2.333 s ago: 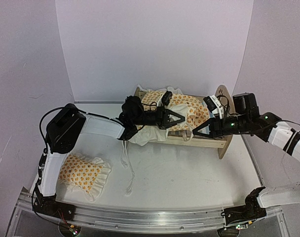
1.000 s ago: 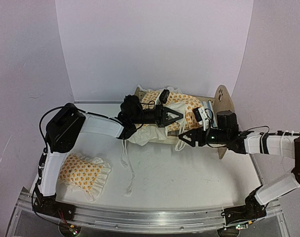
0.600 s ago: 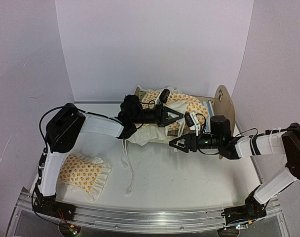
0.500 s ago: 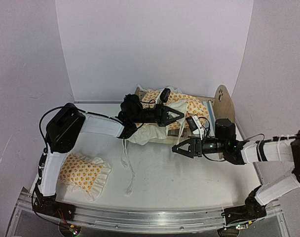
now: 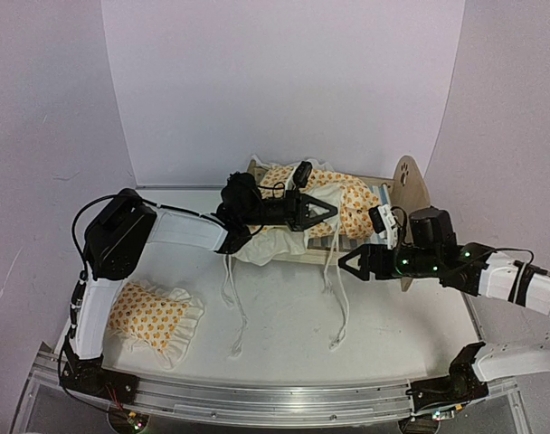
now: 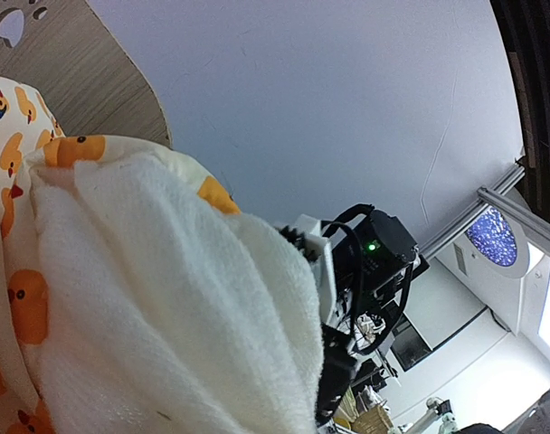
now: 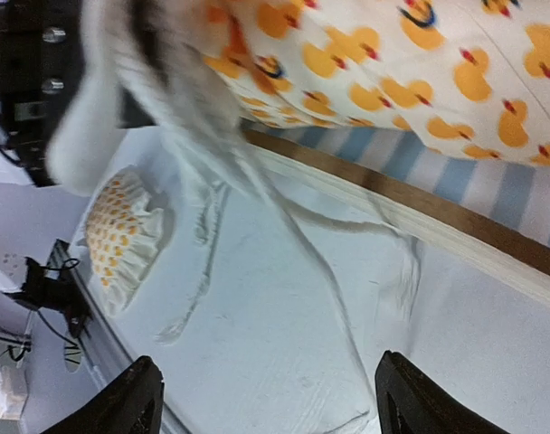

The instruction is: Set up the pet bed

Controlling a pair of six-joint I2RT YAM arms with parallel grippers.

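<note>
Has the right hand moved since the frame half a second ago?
Yes. The right hand has drawn back to the right, closer to the wooden headboard, and its fingers are apart.

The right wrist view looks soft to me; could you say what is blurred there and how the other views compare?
Right wrist: the blanket is smeared along its near white edge, its duck print and the pillow blurred too. Left wrist: the blanket fills half the frame close up, lines bowing at the right edge. Top external: evenly lit, sharp, soft shadows.
</note>
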